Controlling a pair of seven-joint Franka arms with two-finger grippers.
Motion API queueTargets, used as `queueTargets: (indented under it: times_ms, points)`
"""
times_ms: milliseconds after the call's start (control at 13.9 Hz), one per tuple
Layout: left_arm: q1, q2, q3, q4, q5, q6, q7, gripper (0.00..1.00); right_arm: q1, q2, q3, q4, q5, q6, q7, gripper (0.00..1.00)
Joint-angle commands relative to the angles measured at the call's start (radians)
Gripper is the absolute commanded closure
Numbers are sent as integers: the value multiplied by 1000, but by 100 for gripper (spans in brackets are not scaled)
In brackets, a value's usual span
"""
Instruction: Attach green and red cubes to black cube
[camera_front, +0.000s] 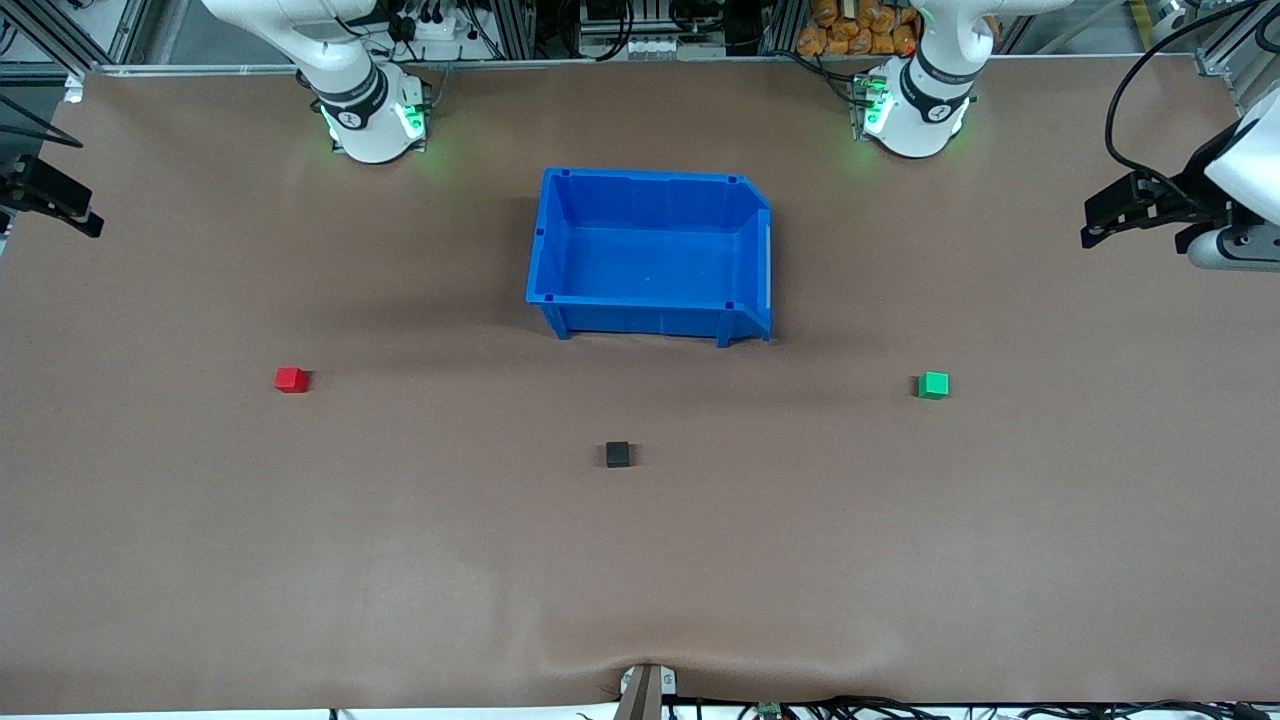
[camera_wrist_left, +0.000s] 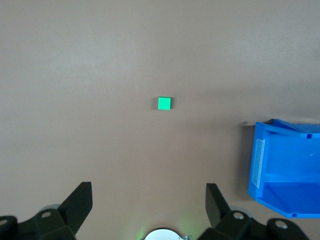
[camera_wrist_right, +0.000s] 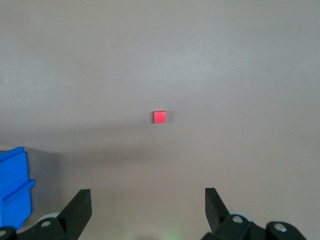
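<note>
The red cube (camera_front: 291, 379) sits on the brown table toward the right arm's end, and it also shows in the right wrist view (camera_wrist_right: 159, 117). The green cube (camera_front: 933, 385) sits toward the left arm's end, and it also shows in the left wrist view (camera_wrist_left: 164, 103). The black cube (camera_front: 618, 454) sits between them, nearer to the front camera than the bin. My left gripper (camera_front: 1090, 225) (camera_wrist_left: 149, 200) is open and empty, high over the table at its own end. My right gripper (camera_front: 80, 212) (camera_wrist_right: 148, 202) is open and empty, high over its own end.
A large empty blue bin (camera_front: 650, 310) stands mid-table, farther from the front camera than the three cubes; its edge shows in the left wrist view (camera_wrist_left: 260, 165) and the right wrist view (camera_wrist_right: 12, 185). The arm bases stand along the table's edge farthest from the front camera.
</note>
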Motion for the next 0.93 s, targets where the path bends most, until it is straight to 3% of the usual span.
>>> queueTargets:
  times_ms: [0,718,862]
  points:
    - [1,-2,2,8,-6,-16,25,0,7,7,-5,17,16,-15,3,0]
    - [3,50,6,14,2,-9,9,0,2,7,-5,17,15,-23,3,0]
    - [4,67,10,14,2,-4,9,0,-5,65,-7,27,1,-9,-3,0]
